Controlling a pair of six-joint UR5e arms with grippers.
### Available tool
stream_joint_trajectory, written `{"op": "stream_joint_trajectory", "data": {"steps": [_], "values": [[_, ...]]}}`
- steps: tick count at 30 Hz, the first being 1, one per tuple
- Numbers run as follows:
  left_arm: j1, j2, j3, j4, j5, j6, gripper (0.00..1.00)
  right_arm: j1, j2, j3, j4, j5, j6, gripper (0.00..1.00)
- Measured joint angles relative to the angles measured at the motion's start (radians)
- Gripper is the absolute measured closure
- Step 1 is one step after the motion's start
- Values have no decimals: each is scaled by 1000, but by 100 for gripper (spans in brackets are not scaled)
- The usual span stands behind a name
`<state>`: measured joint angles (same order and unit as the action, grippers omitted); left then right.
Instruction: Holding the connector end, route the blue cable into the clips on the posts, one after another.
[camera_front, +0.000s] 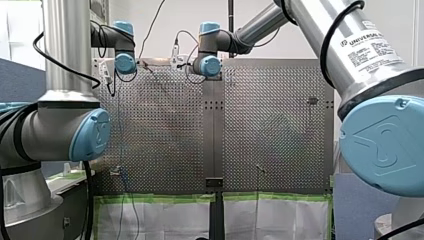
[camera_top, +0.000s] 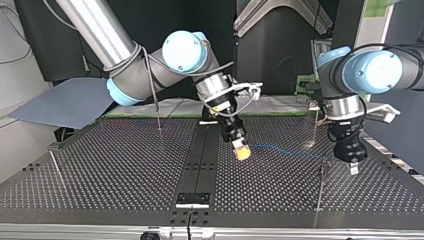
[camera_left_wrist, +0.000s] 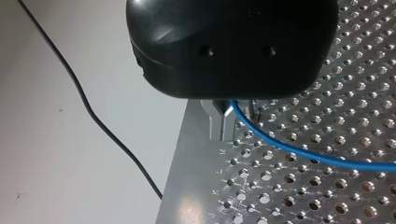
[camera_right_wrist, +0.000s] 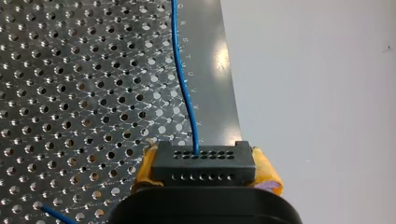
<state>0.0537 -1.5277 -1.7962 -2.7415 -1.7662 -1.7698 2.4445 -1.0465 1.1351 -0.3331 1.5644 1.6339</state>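
Where the blue cable (camera_top: 285, 148) stretches low over the perforated table (camera_top: 125, 165), my right gripper (camera_right_wrist: 205, 175), yellow pads (camera_right_wrist: 267, 173) clamped on the black connector (camera_right_wrist: 204, 158), my left gripper (camera_left_wrist: 229, 120), metal fingers (camera_left_wrist: 215, 122) closed round the cable near the table's edge.

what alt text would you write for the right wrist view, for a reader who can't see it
My right pincer, its yellow pads showing at either side, is clamped on a black connector. A blue cable leaves the connector's front face and runs ahead of the pincer over the perforated table, close to the table's edge.
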Motion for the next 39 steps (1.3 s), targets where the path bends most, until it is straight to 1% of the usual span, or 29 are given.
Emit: {"op": "stream_joint_trajectory", "data": {"steps": [9,13,19,24,28,34,39], "values": [[15,-8,10,34,35,-43,100,0,5,-19,0,-1,0,100],[23,-19,19,35,45,-54,100,-1,7,-29,-1,-1,0,100],[28,-50,38,28,64,-62,100,-4,14,-38,-1,-3,0,100],[33,-60,54,37,79,-92,100,-15,28,-40,-2,-6,0,100],[39,-81,67,40,98,-108,100,-27,37,-41,-3,-9,0,100],[55,-107,73,55,126,-129,100,-50,40,-43,-6,-19,0,100],[64,-119,77,79,147,-144,100,-71,46,-47,-7,-36,0,100]]}}
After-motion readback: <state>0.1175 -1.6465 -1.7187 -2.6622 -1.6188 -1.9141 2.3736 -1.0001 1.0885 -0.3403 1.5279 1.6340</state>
